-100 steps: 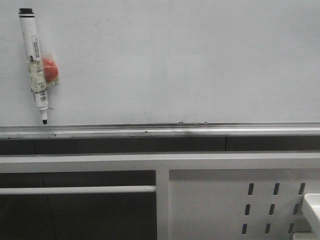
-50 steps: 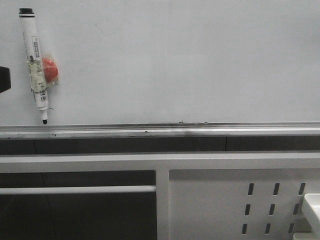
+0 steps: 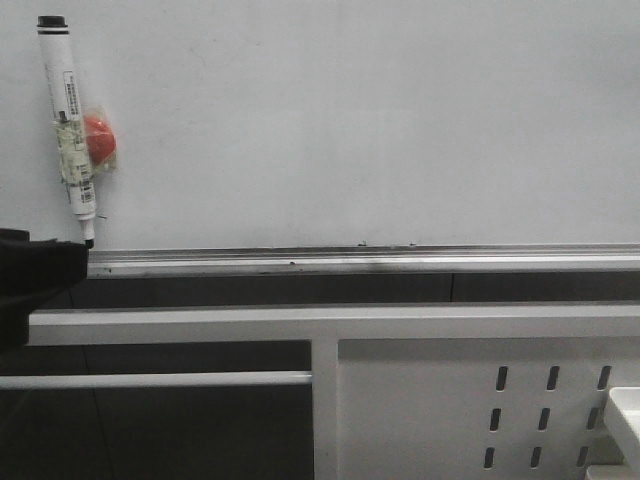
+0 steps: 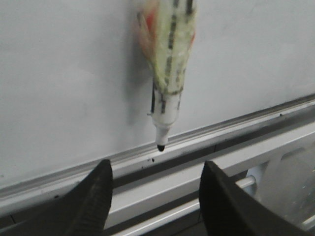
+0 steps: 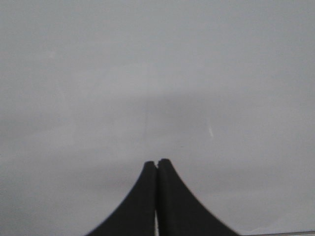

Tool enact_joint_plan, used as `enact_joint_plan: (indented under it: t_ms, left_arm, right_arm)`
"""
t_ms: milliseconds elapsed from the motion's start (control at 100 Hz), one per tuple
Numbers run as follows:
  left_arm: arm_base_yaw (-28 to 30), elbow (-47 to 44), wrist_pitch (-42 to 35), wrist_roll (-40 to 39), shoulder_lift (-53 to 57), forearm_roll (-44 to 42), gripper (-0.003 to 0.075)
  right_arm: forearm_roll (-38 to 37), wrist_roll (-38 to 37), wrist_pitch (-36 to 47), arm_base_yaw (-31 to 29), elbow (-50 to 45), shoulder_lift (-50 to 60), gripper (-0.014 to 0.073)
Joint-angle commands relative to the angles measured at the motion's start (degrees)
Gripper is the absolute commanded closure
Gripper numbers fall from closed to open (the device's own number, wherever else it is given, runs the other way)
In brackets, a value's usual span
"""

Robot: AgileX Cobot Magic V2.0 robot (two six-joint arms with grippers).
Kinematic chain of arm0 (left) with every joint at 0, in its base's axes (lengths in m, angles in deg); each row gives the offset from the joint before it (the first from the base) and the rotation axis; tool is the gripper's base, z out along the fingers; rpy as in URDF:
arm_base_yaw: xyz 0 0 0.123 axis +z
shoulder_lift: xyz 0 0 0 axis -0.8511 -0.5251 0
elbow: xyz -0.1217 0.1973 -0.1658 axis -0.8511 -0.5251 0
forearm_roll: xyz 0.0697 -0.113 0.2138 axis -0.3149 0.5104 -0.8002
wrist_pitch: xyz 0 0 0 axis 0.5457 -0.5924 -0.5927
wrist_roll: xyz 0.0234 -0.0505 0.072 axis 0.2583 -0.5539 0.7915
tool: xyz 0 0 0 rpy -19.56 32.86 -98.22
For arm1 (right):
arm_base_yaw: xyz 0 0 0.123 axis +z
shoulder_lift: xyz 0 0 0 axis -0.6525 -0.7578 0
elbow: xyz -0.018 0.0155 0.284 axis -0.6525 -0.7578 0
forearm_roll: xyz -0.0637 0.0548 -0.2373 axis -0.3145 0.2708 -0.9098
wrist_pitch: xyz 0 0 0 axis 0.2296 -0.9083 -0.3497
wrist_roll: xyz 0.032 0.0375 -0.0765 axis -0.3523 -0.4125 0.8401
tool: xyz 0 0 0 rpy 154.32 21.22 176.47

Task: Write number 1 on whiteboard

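The whiteboard [image 3: 350,120] fills the upper front view, with its silver tray rail [image 3: 350,262] along the lower edge. No black stroke of a number 1 shows on it. A white marker pen [image 3: 70,120] hangs at the far left, tip down, taped to a red magnet [image 3: 100,140]. My left gripper [image 4: 157,196] is open and empty, below the marker [image 4: 170,59] and its tip [image 4: 160,146]; its dark body [image 3: 35,275] shows at the front view's left edge. My right gripper [image 5: 157,164] is shut and empty, facing bare whiteboard [image 5: 147,73].
Below the rail run a white frame bar [image 3: 300,322] and a thin white rod [image 3: 150,380]. A white perforated metal panel [image 3: 470,400] stands at the lower right, with a white object [image 3: 625,410] at the right edge.
My left gripper has come into the front view at the left edge and moved down, from beside the marker's middle to the level of the tray rail. The marker has not moved.
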Motion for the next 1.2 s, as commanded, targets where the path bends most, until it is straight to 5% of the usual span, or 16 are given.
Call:
enact_joint_plan:
  t_ms: [0,600,670,760,890,1030,1190]
  left_arm:
    - [-0.5,1.1,-13.3,-1.4,0.3,0.2,0.0353]
    - [-0.5,8.5,-13.3,-1.3,0.3,0.3,0.0363]
    - [-0.5,8.5,-13.3,-1.3,0.3,0.3,0.0456]
    - [-0.5,8.5,-13.3,-1.3,0.3,-0.5,0.0726]
    - [-0.5,8.1,-13.3,-1.3,0.3,-5.3,0.0740]
    - [-0.5,8.0,-13.3,-1.2,0.3,-17.8,0.0740]
    - [-0.5,8.0,-10.2,-1.3,0.4,-26.2,0.0740]
  right_arm:
    - [0.1,0.8,4.4,-0.3,2.1,-0.8,0.0663]
    - [0.1,0.8,5.3,-0.3,2.1,-0.8,0.0663]
    - [0.1,0.8,5.3,-0.3,2.1,-0.8,0.0663]
    - [0.1,0.8,5.3,-0.3,2.1,-0.8,0.0663]
    - [0.1,1.2,3.9,-0.3,2.4,-0.8,0.0663]
    - [2.4,12.3,-2.7,1.8,5.0,-1.2,0.0663]
    - [13.1,30.7,-5.8,11.8,8.4,-3.4,0.0663]
